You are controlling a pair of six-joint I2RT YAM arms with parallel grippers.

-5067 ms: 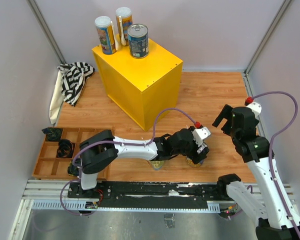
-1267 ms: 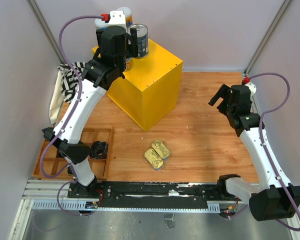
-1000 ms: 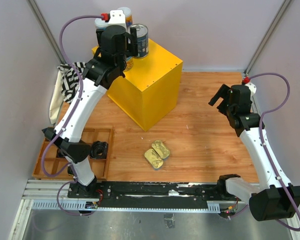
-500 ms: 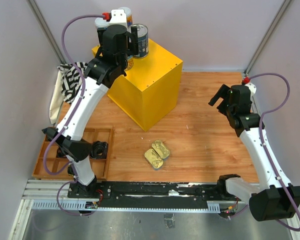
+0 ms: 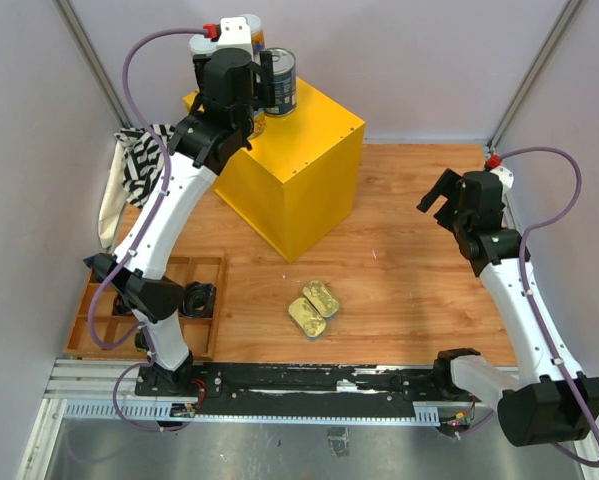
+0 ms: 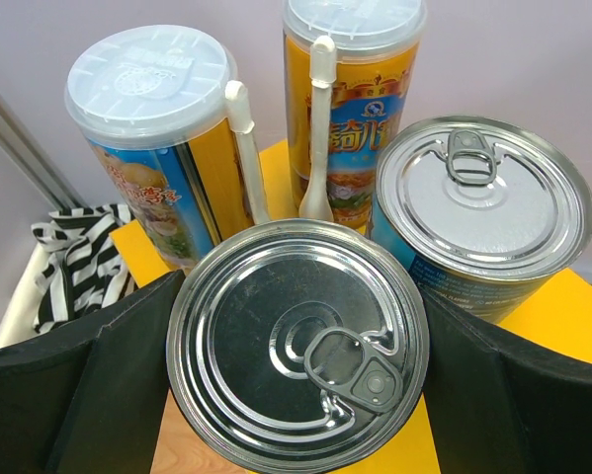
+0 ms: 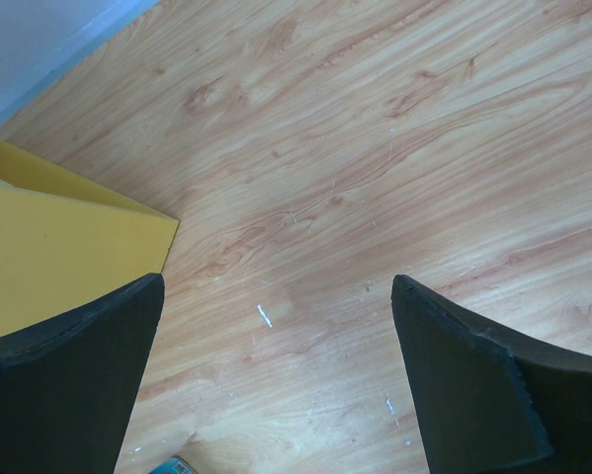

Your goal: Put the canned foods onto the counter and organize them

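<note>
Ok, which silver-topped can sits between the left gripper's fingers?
The nearer can, with the darker lid, flanked by the left gripper. The other silver-topped can stands free behind it, beside a white-lidded cylinder.

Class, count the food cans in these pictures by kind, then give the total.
Tall white-lidded tubes: 2
Silver-topped cans: 2
Flat gold tins: 2
Total: 6
</note>
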